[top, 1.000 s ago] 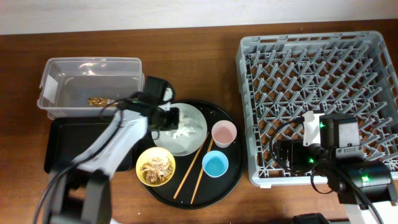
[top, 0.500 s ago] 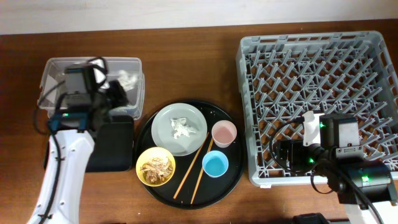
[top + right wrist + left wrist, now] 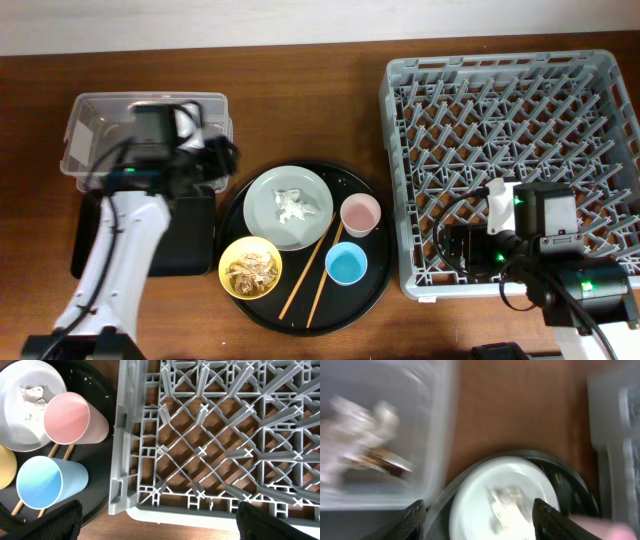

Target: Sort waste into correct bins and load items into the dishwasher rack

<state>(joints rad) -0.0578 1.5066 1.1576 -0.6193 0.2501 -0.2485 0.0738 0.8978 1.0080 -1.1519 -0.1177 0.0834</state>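
My left gripper (image 3: 218, 160) hovers open at the right end of the clear tub (image 3: 100, 140); in the blurred left wrist view its fingertips (image 3: 415, 520) hold nothing. A crumpled white tissue (image 3: 365, 415) and a gold-brown wrapper (image 3: 382, 462) lie inside the tub. A second tissue piece (image 3: 292, 207) rests on the grey-white plate (image 3: 265, 195). The yellow bowl (image 3: 228, 255) holds food scraps (image 3: 250, 268). Pink cup (image 3: 360, 214), blue cup (image 3: 346, 264) and chopsticks (image 3: 315, 265) stand nearby. My right gripper (image 3: 160, 522) is open over the dishwasher rack's (image 3: 515, 120) front-left corner.
The plate, bowl, cups and chopsticks all sit on a large round black tray (image 3: 375, 280). A shallow black rectangular tray (image 3: 90, 235) lies in front of the tub, partly under my left arm. Bare wood separates the round tray from the rack.
My left gripper carried a tissue from the plate to the clear tub and opened; the tissue now lies in the tub. The right arm stayed still.
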